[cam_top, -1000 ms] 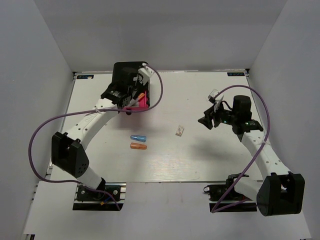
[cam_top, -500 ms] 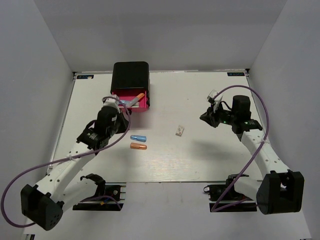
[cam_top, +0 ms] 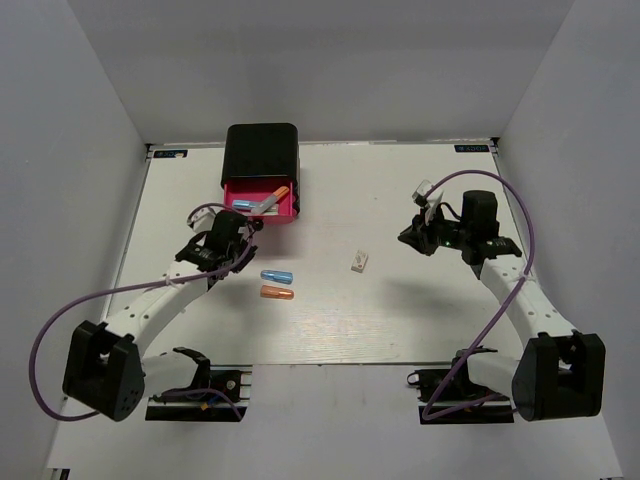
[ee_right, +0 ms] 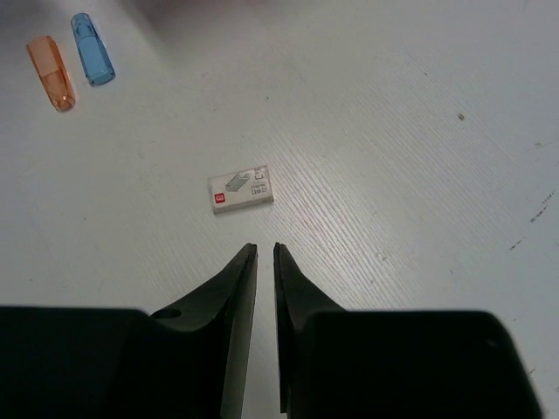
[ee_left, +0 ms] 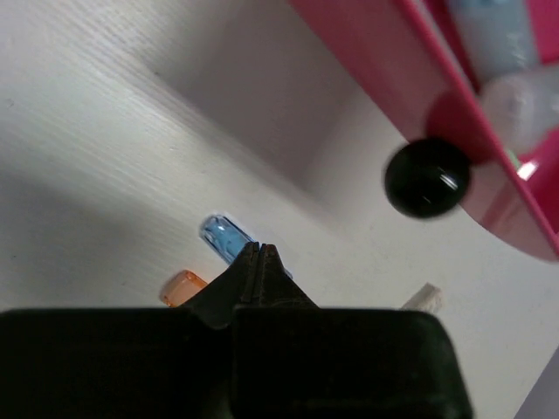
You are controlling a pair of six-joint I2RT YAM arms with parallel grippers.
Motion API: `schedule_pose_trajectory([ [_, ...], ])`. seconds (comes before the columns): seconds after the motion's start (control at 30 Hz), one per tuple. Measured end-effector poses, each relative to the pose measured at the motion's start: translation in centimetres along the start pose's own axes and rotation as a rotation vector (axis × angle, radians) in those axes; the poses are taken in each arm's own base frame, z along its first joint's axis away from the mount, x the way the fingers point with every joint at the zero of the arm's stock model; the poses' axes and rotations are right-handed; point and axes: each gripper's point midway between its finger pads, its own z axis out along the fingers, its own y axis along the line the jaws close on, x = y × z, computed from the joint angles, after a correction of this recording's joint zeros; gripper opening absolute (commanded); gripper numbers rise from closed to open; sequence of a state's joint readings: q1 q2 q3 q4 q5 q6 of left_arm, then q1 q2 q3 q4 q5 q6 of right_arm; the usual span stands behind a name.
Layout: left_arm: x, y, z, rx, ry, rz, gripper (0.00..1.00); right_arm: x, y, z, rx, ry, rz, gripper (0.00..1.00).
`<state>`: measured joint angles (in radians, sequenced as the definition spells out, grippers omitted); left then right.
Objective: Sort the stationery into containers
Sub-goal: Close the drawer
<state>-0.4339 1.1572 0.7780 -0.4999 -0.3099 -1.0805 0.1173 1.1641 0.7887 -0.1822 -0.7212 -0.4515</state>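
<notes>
The pink drawer (cam_top: 259, 203) stands pulled out of the black box (cam_top: 262, 150) and holds an orange, a blue and a clear pen. In the left wrist view its front (ee_left: 376, 52) and black knob (ee_left: 427, 178) fill the upper right. A blue pen (cam_top: 276, 276) and an orange pen (cam_top: 277, 293) lie on the table, and a white block (cam_top: 360, 262) lies to their right. My left gripper (cam_top: 245, 258) is shut and empty, its tip (ee_left: 259, 249) just short of the blue pen (ee_left: 223, 237). My right gripper (cam_top: 407, 238) is narrowly open and empty, its tip (ee_right: 265, 249) pointing at the white block (ee_right: 241, 189).
The orange pen (ee_left: 182, 286) and the white block (ee_left: 423, 298) show beside the left fingers. The blue pen (ee_right: 92, 49) and orange pen (ee_right: 51, 60) lie far left in the right wrist view. White walls enclose the table on three sides.
My left arm has drawn back from the pink drawer towards the near side and now sits beside the blue pen. The right gripper has shifted only slightly.
</notes>
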Motion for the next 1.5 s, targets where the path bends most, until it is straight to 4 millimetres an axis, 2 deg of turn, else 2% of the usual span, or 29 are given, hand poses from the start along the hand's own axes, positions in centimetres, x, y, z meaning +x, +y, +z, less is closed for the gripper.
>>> schedule_pose_trajectory([
  [0.1,0.3,1.0,1.4,-0.064,0.01,-0.069,0.01,-0.2,0.0,-0.1,0.004,-0.006,-0.007,0.2],
  [0.3,-1.6,0.5,2.1,-0.064,-0.038,-0.207,0.01,-0.8,0.1,-0.5,0.011,-0.021,-0.023,0.2],
  [0.53,-4.6,-1.5,3.9,-0.05,-0.088,-0.313,0.02,-0.8,0.1,-0.5,0.011,-0.022,-0.022,0.21],
  [0.8,-6.1,-3.0,5.2,-0.028,-0.091,-0.354,0.04,-0.7,0.3,-0.5,0.011,-0.022,-0.022,0.21],
  [0.97,-7.4,-4.9,6.4,0.017,-0.093,-0.381,0.07,-0.3,0.4,-0.5,0.008,-0.016,-0.015,0.21],
  [1.23,-8.3,-6.5,7.9,0.075,-0.085,-0.415,0.18,-0.3,0.4,-0.5,0.008,-0.015,-0.015,0.21],
  [1.5,-8.8,-7.5,8.9,0.119,-0.072,-0.434,0.37,-0.2,0.3,-0.5,0.014,-0.012,-0.015,0.21],
])
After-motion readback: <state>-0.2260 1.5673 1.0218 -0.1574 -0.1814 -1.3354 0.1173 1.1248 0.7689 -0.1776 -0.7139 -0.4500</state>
